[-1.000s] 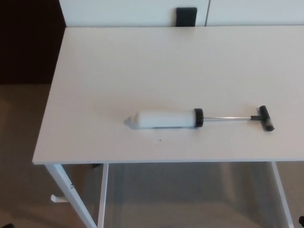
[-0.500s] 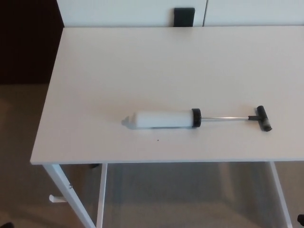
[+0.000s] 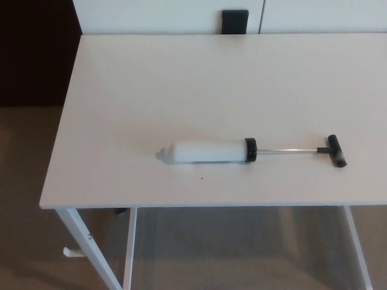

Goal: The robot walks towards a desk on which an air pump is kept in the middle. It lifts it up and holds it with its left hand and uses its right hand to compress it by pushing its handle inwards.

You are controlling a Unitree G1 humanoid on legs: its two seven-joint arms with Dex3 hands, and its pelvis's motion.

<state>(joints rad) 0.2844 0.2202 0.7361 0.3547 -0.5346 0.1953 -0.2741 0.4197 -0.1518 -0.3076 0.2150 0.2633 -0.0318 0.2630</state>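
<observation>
White laminate forms the top of a desk [image 3: 181, 78] seen from above, and it fills most of the head view. Neither robot hand is shown anywhere in the picture, so how far the fingers are spread cannot be told, and nothing is seen to be held or touched.

An air pump [image 3: 251, 151] is laid flat on the desk, near the front edge and a little right of the middle. Its white cylinder [image 3: 208, 151] points left and ends in a small pale nozzle [image 3: 162, 154]. A black collar [image 3: 251, 150] closes the cylinder's right end. From the collar a thin metal rod [image 3: 287, 150] is drawn out to the right, ending in a black T-shaped handle [image 3: 336, 150]. With no hand in sight, no place can be given relative to one.

A tiny dark speck [image 3: 201, 177] is seen on the desk just in front of the cylinder; what it is cannot be made out.

The desk's right side is cut off by the picture's edge. White metal legs [image 3: 84, 248] are seen below the front edge. A small black block [image 3: 234, 22] is set against a white panel [image 3: 151, 15] behind the desk. Beige floor [image 3: 27, 199] lies on the left, and a dark area [image 3: 36, 54] fills the upper left corner.
</observation>
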